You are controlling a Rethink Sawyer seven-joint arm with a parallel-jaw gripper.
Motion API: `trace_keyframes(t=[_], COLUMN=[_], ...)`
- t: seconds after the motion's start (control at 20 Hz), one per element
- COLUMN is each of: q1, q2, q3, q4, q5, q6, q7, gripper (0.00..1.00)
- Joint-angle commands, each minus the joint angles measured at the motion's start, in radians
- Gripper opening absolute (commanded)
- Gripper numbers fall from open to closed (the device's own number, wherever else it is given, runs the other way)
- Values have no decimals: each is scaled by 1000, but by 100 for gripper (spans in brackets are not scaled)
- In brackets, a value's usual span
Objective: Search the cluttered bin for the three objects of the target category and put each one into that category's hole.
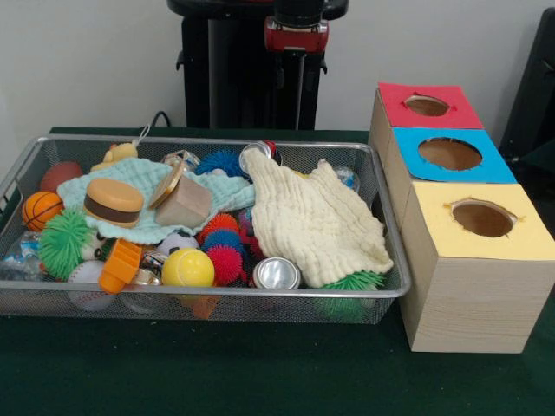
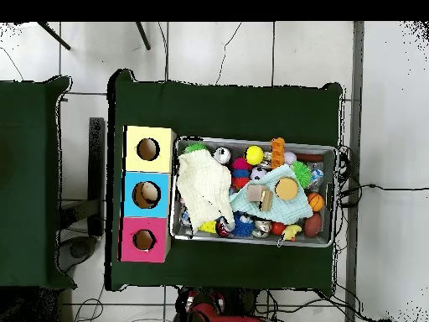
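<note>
A wire mesh bin (image 1: 395, 286) (image 2: 178, 231) holds a heap of toys. A cream cloth (image 1: 316, 221) (image 2: 201, 186) covers its right part in the front view, and a mint cloth (image 1: 143, 186) lies on the left under a toy burger (image 1: 113, 201) and a wooden block (image 1: 184, 206). A yellow ball (image 1: 187, 269), red (image 1: 227, 264) and blue (image 1: 224, 240) spiky balls, a green spiky ball (image 1: 65, 243), a small basketball (image 1: 41, 209) and a metal can (image 1: 277, 274) lie among them. My gripper (image 1: 297, 65) hangs drawn back behind the bin, lost against the dark pedestal.
Beside the bin stand three wooden boxes with round holes: red top (image 1: 460, 111) (image 2: 126, 241), blue top (image 1: 494, 169) (image 2: 129, 194), yellow top (image 1: 434, 208) (image 2: 131, 149). A dark green cloth (image 1: 173, 373) covers the table. An orange toy (image 1: 120, 264) and a yellow duck (image 1: 117, 154) also sit in the bin.
</note>
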Motion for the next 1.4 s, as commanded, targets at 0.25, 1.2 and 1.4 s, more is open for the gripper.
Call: trace_keyframes(t=[0.25,1.2,1.4], q1=[-113,-192,-217], q2=[139,270,250], q3=[-42,-78,-69], q4=[-67,-78,-60], q5=[-91,-155,-158], q6=[-158,-264,-215], q7=[167,170,157], gripper=[100,100,100])
